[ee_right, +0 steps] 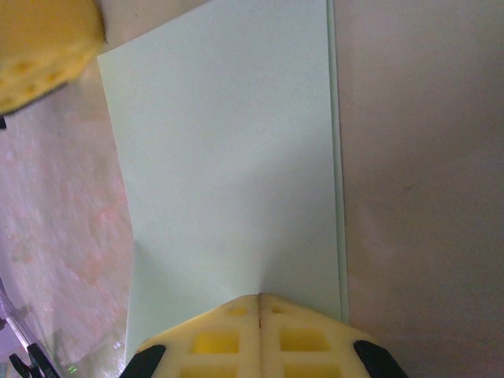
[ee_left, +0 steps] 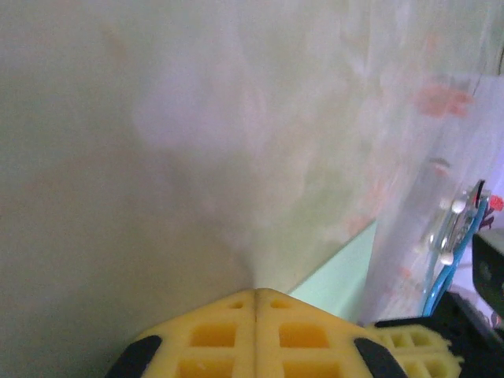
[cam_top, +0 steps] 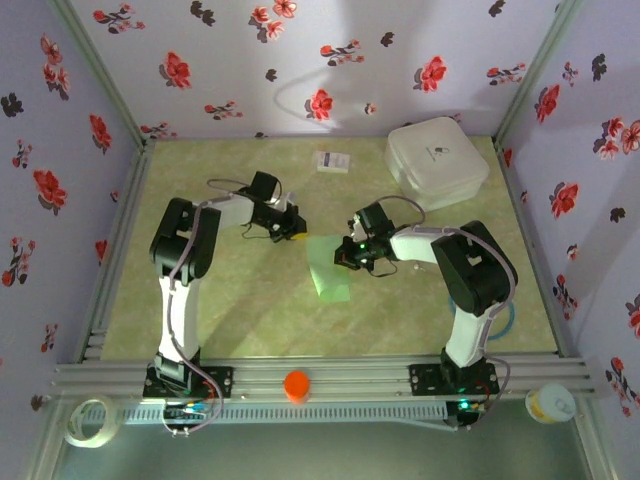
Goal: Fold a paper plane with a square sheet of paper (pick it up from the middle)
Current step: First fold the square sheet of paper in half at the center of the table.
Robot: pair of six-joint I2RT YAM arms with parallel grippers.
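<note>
The square sheet of paper [cam_top: 326, 266] lies on the table between the arms, folded in half into a pale green rectangle [ee_right: 228, 157]. Two layer edges show along its right side in the right wrist view. My right gripper [ee_right: 258, 302] is shut, its yellow tips resting down on the sheet near one edge; in the top view it [cam_top: 350, 251] is at the paper's upper right. My left gripper [ee_left: 256, 294] is shut too, tips on the bare mat just left of a paper corner [ee_left: 339, 277]. From above, it [cam_top: 291, 229] is by the sheet's upper left.
A white rounded box [cam_top: 437, 160] stands at the back right, and a small white printed card [cam_top: 332, 161] lies left of it. An orange cap [cam_top: 296, 386] sits on the front rail. Floral walls close in the left, back and right sides.
</note>
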